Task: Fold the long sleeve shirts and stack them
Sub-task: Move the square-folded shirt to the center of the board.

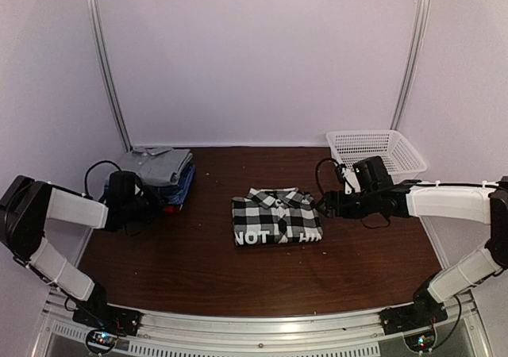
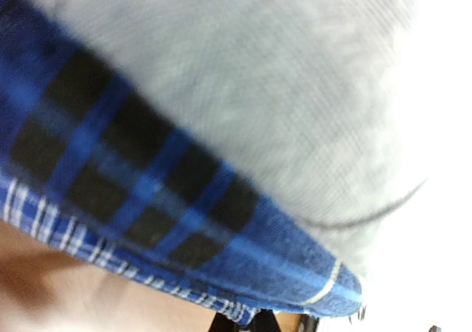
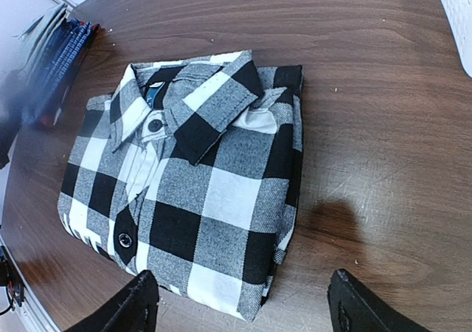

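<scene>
A black-and-white plaid shirt (image 1: 276, 216) lies folded, collar up, in the middle of the table. It takes up the left and middle of the right wrist view (image 3: 199, 184). My right gripper (image 1: 325, 206) is just to its right, low over the table, open and empty, with its fingers (image 3: 133, 308) spread around the shirt's near corner. A stack of folded shirts (image 1: 161, 173) sits at the far left, light grey (image 2: 258, 88) on top and blue check (image 2: 147, 192) below. My left gripper (image 1: 159, 204) is pressed close against the stack's front edge. Its jaws are almost wholly hidden in the left wrist view.
A white mesh basket (image 1: 377, 151) stands at the back right, behind the right arm; its corner shows in the right wrist view (image 3: 459, 15). The brown table (image 1: 238, 278) ends at a metal rail in front. The stack also shows in the right wrist view (image 3: 59, 59).
</scene>
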Available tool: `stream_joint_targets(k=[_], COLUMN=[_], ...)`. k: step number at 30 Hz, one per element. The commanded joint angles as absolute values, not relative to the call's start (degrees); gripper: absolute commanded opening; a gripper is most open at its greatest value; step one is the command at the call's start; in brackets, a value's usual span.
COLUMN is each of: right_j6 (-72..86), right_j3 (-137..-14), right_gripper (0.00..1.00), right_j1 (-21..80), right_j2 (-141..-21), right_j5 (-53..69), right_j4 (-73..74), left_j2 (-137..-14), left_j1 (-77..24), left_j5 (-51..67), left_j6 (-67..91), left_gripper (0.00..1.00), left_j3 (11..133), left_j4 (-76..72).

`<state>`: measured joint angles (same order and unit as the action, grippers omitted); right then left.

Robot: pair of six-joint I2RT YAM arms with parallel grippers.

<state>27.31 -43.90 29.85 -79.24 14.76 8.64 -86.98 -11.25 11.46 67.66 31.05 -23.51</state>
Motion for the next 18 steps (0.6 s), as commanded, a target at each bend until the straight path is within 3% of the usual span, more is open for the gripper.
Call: stream_joint_targets(k=[1, 8, 18], right_j6=[26.89, 26.8, 26.81], right_j3=[-43.61, -42.09, -41.66], right_gripper=[0.81, 0.81, 0.81], right_j1=[29.55, 29.59, 29.6], right_j2=[-79.8, -79.85, -80.24], right_j5=[15.8, 16.48, 17.14], right_j4=[6.54, 5.99, 5.83], left_j2=[-81.85, -77.64, -81.41], left_j1=[-17.67, -28.92, -40.94], left_j5=[7.78, 0.86, -4.48], left_j6=[72.1, 76.75, 80.57], left_gripper=[0.0, 0.0, 0.0], left_j3=[28.24, 25.82, 25.34], left_j4=[-23.44, -20.9, -21.8])
